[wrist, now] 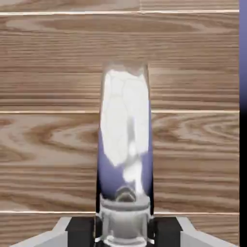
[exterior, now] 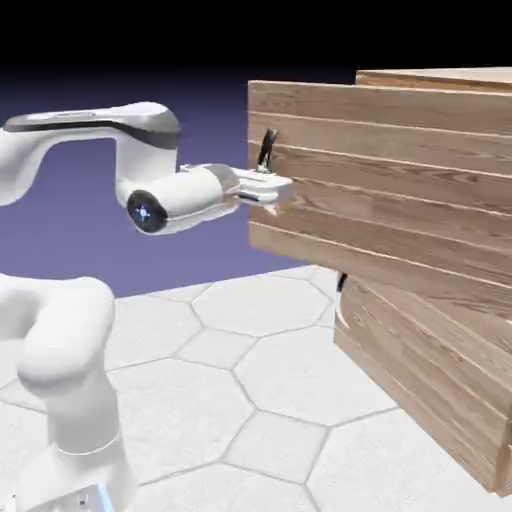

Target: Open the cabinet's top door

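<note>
I have the fingers (exterior: pixel 272 186) clamped tight on the top door (exterior: pixel 400 190) handle (wrist: pixel 125 144); a skewed pull could slip them off.

A white tabletop (exterior: pixel 250 390) of hexagonal tiles with thin grey seams carries the scene. The cabinet (exterior: pixel 430 380) stands on it at three o'clock, and the arm's base (exterior: pixel 80 470) at seven o'clock.

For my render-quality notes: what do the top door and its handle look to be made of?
The top door looks like light-brown wood planks with a matte finish: grain lines and seams between boards show. Its handle looks like polished metal, mirror-glossy, reflecting white and violet; in the exterior view it reads dark.
</note>
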